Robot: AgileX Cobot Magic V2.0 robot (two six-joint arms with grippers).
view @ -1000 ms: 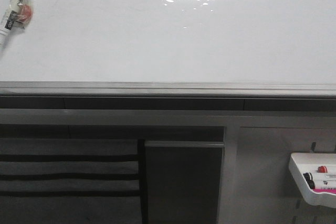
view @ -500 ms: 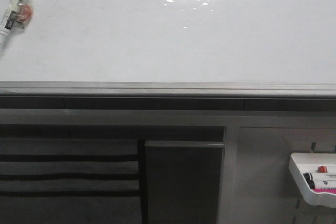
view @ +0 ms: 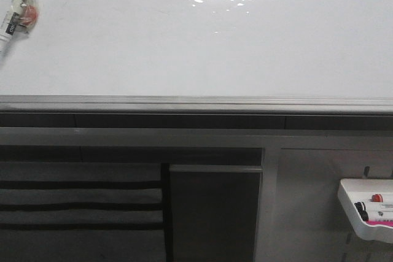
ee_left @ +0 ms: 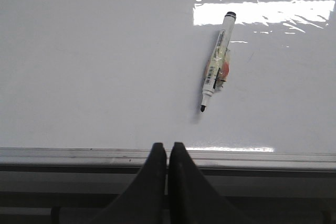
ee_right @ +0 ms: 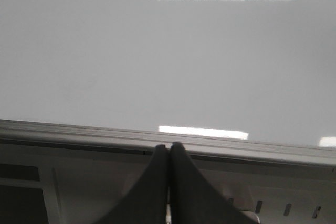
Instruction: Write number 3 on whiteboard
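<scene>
Big glossy white whiteboard (ee_left: 105,66) lies ahead of both grippers, its grey rail just past their fingertips. Left gripper (ee_left: 168,148) and right gripper (ee_right: 168,149) are both pinched together, empty. An uncapped white marker (ee_left: 216,65) lies on the board beyond the left fingers, well apart.

glossy white whiteboard (view: 184,47), grey rail (view: 196,102), black-tipped white marker (ee_left: 216,69)

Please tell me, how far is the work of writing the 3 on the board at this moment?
Nothing looks done: the whiteboard shows no digit in any view. Nothing is in hand either. The marker lies uncapped on the board, and the left gripper and right gripper are both shut and empty, near the board's edge rail. Still left: pick up the marker and write the 3.
</scene>
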